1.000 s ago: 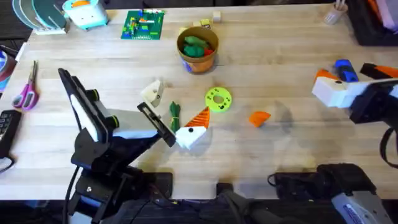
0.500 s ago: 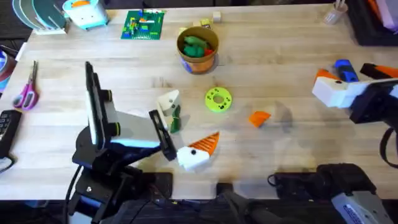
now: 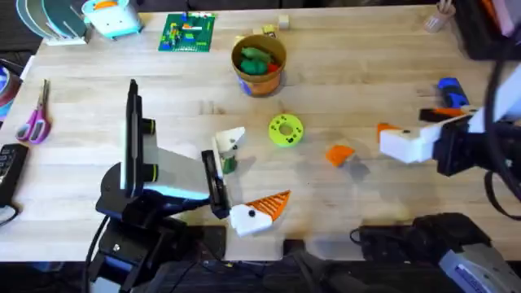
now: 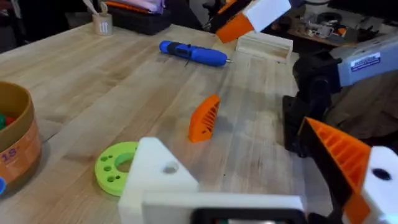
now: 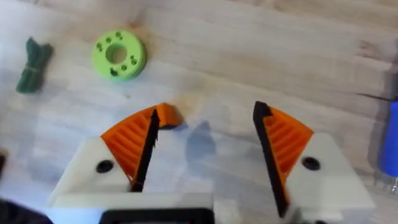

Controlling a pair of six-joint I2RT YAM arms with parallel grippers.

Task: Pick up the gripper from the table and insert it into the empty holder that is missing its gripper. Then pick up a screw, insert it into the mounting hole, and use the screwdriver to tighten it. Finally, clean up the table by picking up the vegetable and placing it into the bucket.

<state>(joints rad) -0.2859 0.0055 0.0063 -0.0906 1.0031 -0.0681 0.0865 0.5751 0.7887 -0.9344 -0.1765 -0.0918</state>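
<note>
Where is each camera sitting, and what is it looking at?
Overhead: above the arm bases, looking down and forward at the table; both arms show.
Left wrist: on the left arm, looking across the table at the loose orange gripper and screwdriver; its own white and orange-tipped fingers show.
Right wrist: on the right arm, looking down between its open orange pads.
All three share the lime green disc.
</note>
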